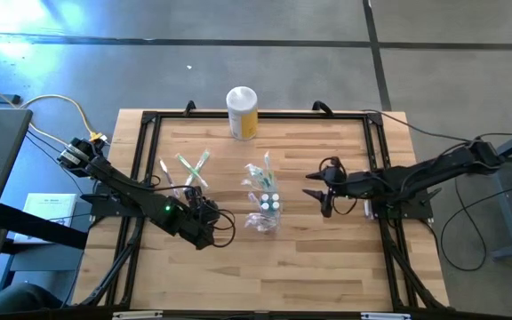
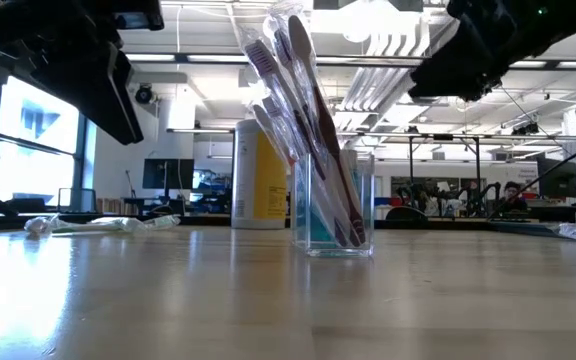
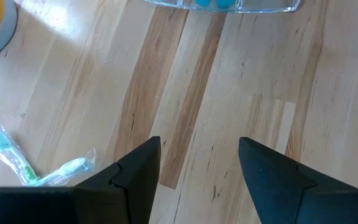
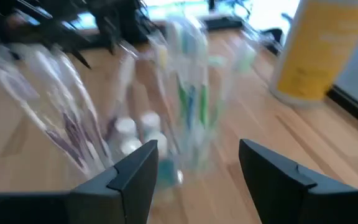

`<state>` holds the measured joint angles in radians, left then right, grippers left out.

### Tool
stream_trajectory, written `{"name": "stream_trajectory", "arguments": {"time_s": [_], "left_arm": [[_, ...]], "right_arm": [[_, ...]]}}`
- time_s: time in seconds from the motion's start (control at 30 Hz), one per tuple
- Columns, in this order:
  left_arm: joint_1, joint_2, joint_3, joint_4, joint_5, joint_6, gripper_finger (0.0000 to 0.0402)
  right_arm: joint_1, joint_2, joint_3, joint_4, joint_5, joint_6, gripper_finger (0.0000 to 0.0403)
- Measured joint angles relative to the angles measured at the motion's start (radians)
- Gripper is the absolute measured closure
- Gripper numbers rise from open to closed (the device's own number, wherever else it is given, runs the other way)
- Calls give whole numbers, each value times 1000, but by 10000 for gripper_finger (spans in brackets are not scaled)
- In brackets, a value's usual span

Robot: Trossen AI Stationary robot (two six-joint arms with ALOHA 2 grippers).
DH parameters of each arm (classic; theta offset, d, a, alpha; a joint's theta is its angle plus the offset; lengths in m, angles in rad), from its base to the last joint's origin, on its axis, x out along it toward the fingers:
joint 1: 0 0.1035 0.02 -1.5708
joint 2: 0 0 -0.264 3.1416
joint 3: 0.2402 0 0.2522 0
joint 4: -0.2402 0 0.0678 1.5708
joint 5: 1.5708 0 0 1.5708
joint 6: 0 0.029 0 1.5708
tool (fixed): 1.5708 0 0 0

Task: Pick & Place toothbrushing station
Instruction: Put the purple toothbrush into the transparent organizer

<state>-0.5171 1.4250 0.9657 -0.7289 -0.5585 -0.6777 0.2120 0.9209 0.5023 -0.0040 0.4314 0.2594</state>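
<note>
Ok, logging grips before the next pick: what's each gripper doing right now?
Left gripper: open, empty, over bare table beside the loose toothbrushes.
Right gripper: open, empty, facing the cup.

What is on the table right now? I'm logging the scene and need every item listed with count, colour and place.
clear cup: one, transparent, upright at the table's middle, holding several toothbrushes
toothbrushes in the cup: several, translucent with green, pink and white accents, leaning together; exact count cannot be told
loose toothbrushes: a few, wrapped, green and white, lying flat left of the cup
canister: one, yellow with white lid, at the far edge
table: one, light wood with a black frame
left tool: black, open, empty, above the table left of the cup
right tool: black, open, empty, right of the cup
</note>
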Motion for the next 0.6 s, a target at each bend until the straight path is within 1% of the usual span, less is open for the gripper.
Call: {"name": "stream_trajectory", "arguments": {"time_s": [0.17,0.23,0.33,0.37,0.43,0.6], "left_arm": [[0,0,0,8,0,0,192],[0,0,0,8,0,0,192],[0,0,0,8,0,0,192],[0,0,0,8,-2,0,192],[0,0,0,8,-2,4,192],[0,0,0,11,-2,18,192]], "right_arm": [[0,-7,93,-317,77,164,186],[-3,7,134,-426,92,273,186],[-21,23,178,-592,86,468,186],[-28,29,189,-639,80,540,186],[-48,38,206,-733,33,680,186],[-121,54,212,-939,-92,925,186]]}}
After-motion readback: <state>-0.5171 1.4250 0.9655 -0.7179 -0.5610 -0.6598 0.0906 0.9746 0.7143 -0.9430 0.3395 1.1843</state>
